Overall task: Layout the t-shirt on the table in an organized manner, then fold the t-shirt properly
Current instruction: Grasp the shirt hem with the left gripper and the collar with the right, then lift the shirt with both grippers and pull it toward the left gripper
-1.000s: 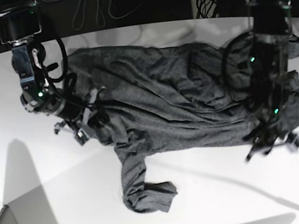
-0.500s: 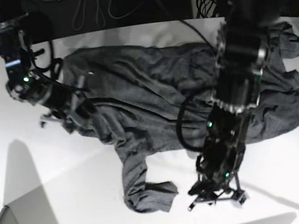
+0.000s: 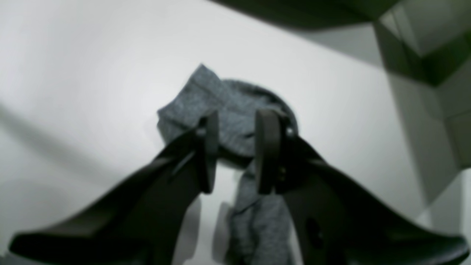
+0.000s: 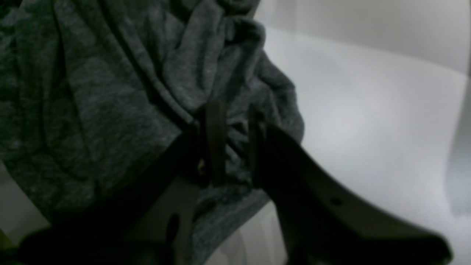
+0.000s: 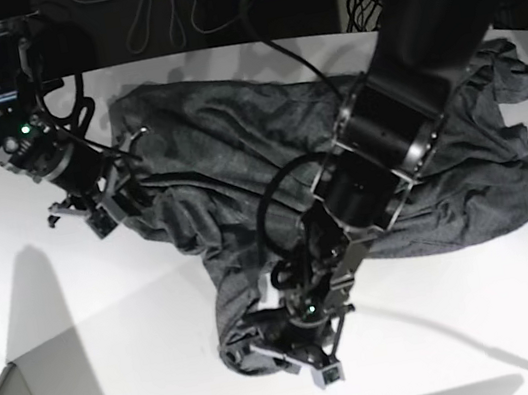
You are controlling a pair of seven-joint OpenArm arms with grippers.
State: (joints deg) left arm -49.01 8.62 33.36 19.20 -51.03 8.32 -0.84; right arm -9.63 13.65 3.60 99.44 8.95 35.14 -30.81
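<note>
Charcoal heather-grey knit t-shirt (image 5: 270,171) sprawls rumpled across the white worktop (image 5: 111,314); its bunched sleeve at lower centre sits between the left tool's (image 3: 235,154) parted pads, ungripped. Right tool (image 4: 233,141), upper left, hovers open over the shirt.

We see two black arms with thick cylindrical segments, black cables looping along them and small green lights glowing on their housings. The left gripper (image 3: 235,154) has two flat, dark matte fingers (image 3: 265,151) on curved black mounts, with small screws beside one pad. The right gripper (image 4: 233,141) shows similar dark flat fingers (image 4: 214,141) and a hole in its black mount.
</note>
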